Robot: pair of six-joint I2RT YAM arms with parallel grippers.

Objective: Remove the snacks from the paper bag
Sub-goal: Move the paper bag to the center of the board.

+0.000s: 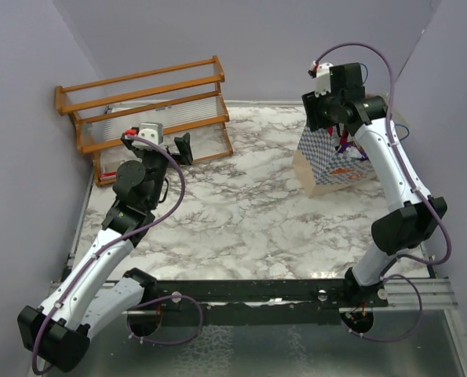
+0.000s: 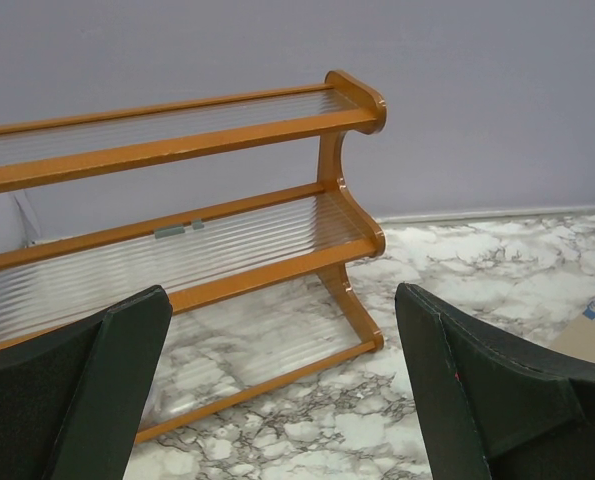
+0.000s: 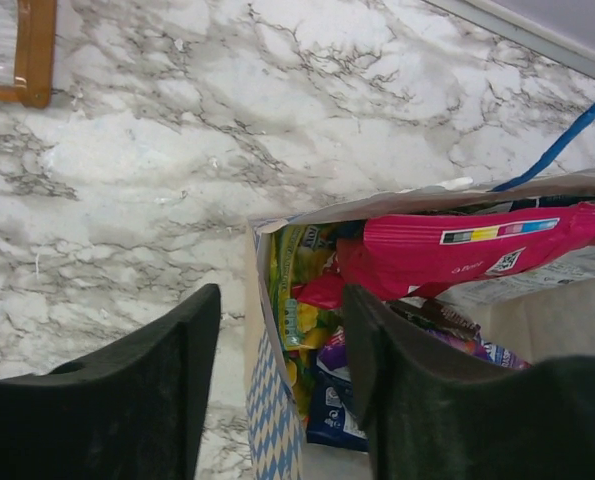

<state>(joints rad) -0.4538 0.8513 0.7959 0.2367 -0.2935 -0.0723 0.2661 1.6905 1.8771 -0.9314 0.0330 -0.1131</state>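
Observation:
The paper bag (image 1: 324, 163) stands upright at the right of the marble table, its checkered side toward me. In the right wrist view its mouth is open and holds the snacks: a magenta-pink packet (image 3: 457, 255) on top, a yellow-green pack (image 3: 305, 300), a blue packet (image 3: 329, 412) and a dark purple one (image 3: 335, 356). My right gripper (image 1: 325, 124) is open right above the bag's mouth (image 3: 282, 295). It straddles the checkered side wall (image 3: 273, 415), with one finger outside and one inside. My left gripper (image 1: 161, 144) is open and empty near the rack (image 2: 282, 300).
A wooden rack (image 1: 151, 110) with ribbed clear shelves stands at the back left; it fills the left wrist view (image 2: 227, 200). The bag's blue cord handle (image 3: 559, 148) hangs over its far edge. Lilac walls close in the table at the back and sides.

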